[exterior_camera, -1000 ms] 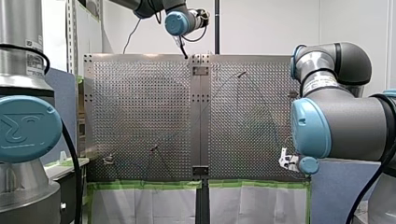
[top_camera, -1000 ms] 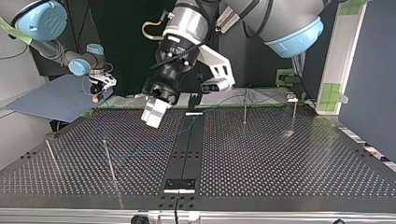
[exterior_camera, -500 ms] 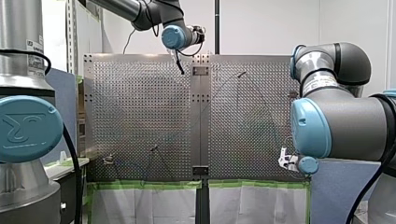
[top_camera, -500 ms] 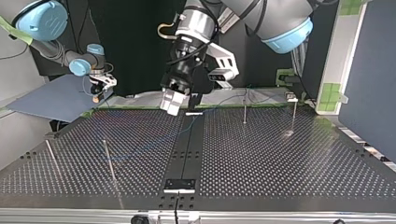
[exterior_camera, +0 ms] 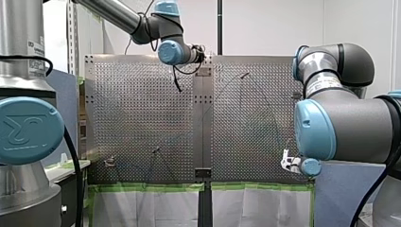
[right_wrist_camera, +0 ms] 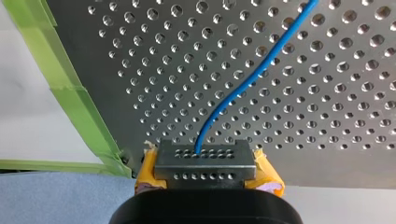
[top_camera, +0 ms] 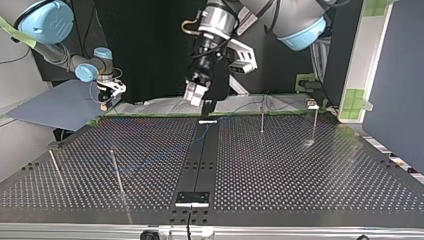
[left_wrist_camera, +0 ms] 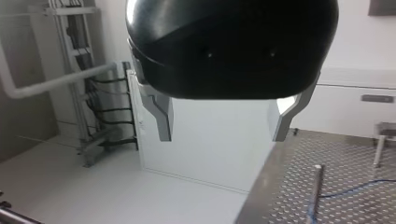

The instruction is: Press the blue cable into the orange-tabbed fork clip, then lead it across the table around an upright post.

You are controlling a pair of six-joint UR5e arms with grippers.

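Observation:
In the right wrist view my right gripper (right_wrist_camera: 205, 163), with yellow pads, is shut on the end of the blue cable (right_wrist_camera: 252, 74), just off the perforated table's corner. From there the thin cable (top_camera: 150, 161) runs over the table. My left gripper (top_camera: 196, 93) hangs above the table's back edge near the middle strip. In the left wrist view it (left_wrist_camera: 224, 130) is open with nothing between its metal fingers (left_wrist_camera: 161, 116). A small clip (top_camera: 312, 104) stands at the top view's far right; I cannot make out its tab. An upright post (top_camera: 262, 117) stands near it.
More thin posts (top_camera: 116, 170) (top_camera: 54, 167) rise at the top view's left. A dark strip (top_camera: 200, 160) runs down the table's middle. Green tape (right_wrist_camera: 74, 93) lines the edge by my right gripper. A grey board (top_camera: 55, 107) lies behind that edge.
My left gripper has swung toward the top view's upper right, still open. My right gripper has stayed put with the cable.

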